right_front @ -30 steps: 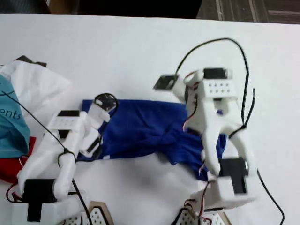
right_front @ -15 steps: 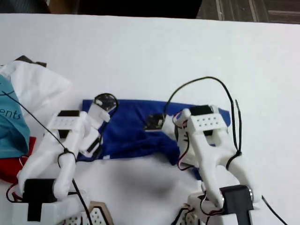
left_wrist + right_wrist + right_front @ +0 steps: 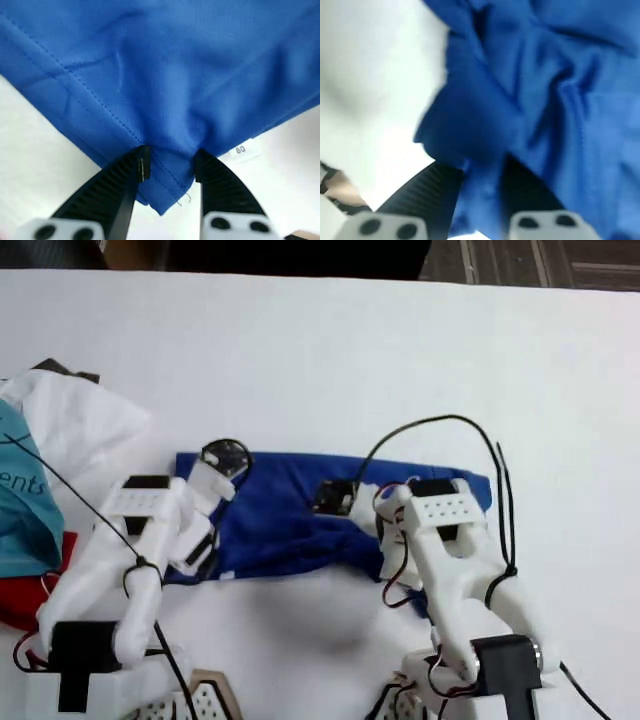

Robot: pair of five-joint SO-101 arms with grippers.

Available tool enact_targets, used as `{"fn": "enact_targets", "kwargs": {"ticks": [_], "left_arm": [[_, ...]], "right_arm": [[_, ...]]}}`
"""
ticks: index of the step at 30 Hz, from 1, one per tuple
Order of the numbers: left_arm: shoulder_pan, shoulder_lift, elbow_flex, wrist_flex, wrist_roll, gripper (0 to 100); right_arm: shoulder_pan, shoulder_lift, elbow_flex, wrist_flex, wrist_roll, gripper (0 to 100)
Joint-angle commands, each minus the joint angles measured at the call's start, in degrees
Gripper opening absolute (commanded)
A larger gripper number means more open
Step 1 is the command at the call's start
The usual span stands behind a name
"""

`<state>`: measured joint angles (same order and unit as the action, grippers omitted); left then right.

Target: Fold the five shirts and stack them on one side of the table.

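A blue shirt [image 3: 290,515] lies spread across the middle of the white table [image 3: 300,350], partly folded. My left gripper [image 3: 169,167] is shut on a hemmed corner of the blue shirt [image 3: 165,75] at its left end; a small white size tag [image 3: 241,149] peeks out beside it. The left arm [image 3: 150,525] leans over that end. My right gripper [image 3: 480,175] is shut on a bunched fold of the blue shirt [image 3: 560,75]. The right arm [image 3: 440,530] stands over the shirt's right part.
More shirts are piled at the table's left edge: a white one [image 3: 70,415], a teal one [image 3: 25,500] and a red one [image 3: 30,595]. Black cables [image 3: 440,430] loop above the right arm. The far half of the table is bare.
The right arm has moved a little toward the near side, staying over the shirt's right part. The left arm has kept still.
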<state>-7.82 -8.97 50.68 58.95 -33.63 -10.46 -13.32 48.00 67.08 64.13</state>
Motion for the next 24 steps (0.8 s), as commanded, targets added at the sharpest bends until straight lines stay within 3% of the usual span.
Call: {"fn": "enact_targets", "kwargs": {"ticks": [1, 7, 12, 19, 24], "left_arm": [[-0.44, -0.09, -0.13, -3.87, -0.18, 16], [-0.44, -0.09, -0.13, -3.87, -0.18, 16], [-0.44, -0.09, -0.13, -3.87, -0.18, 16], [-0.44, -0.09, -0.13, -3.87, -0.18, 16], [-0.44, -0.09, -0.13, -3.87, -0.18, 16]], "right_arm": [[4.09, -2.95, -5.89, 1.45, -0.18, 1.9], [5.85, -2.51, -16.62, 7.08, 0.0, 2.2], [4.35, -0.57, -19.78, 5.32, -0.09, 2.1], [3.74, 13.32, -24.09, 1.8, -0.18, 3.0], [3.91, 18.24, -29.36, 4.44, -2.55, 17.3]]}}
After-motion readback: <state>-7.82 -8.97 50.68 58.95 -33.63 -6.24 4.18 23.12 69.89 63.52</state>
